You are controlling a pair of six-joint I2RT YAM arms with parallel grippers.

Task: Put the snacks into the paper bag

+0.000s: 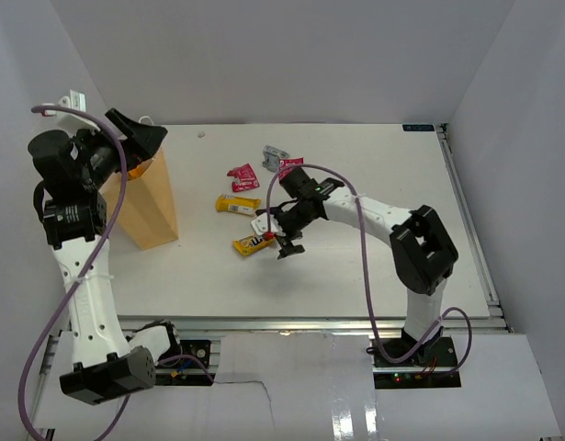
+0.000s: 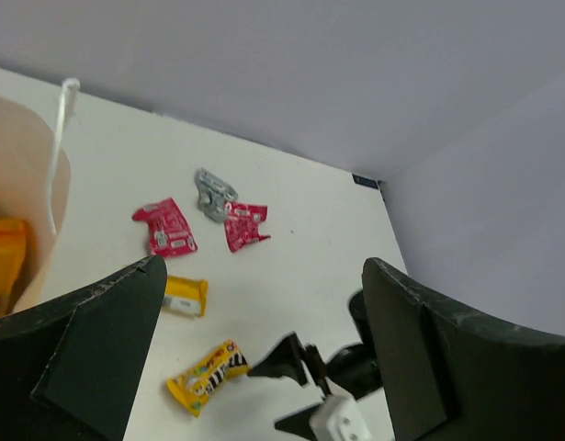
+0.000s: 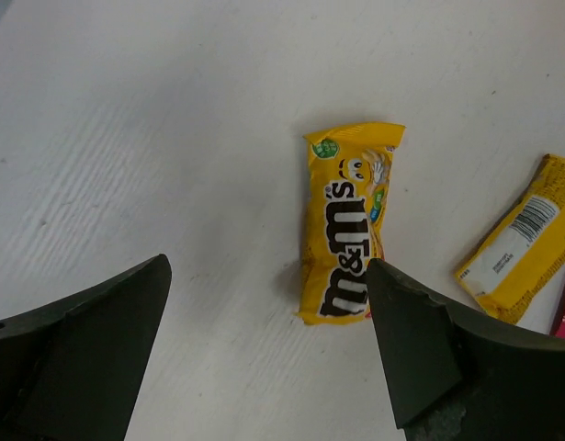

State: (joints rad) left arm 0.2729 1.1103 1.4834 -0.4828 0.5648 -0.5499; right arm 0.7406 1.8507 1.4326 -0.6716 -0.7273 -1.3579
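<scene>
The tan paper bag stands at the table's left; its rim, a white cord handle and an orange pouch inside show in the left wrist view. My left gripper is open and empty above the bag's mouth. My right gripper is open and empty, low over a yellow M&M's packet. A second yellow packet, two red wrappers and a grey wrapper lie behind it.
White walls close in the table at the back and both sides. A metal rail runs along the table's right edge. A cable loops over the right arm.
</scene>
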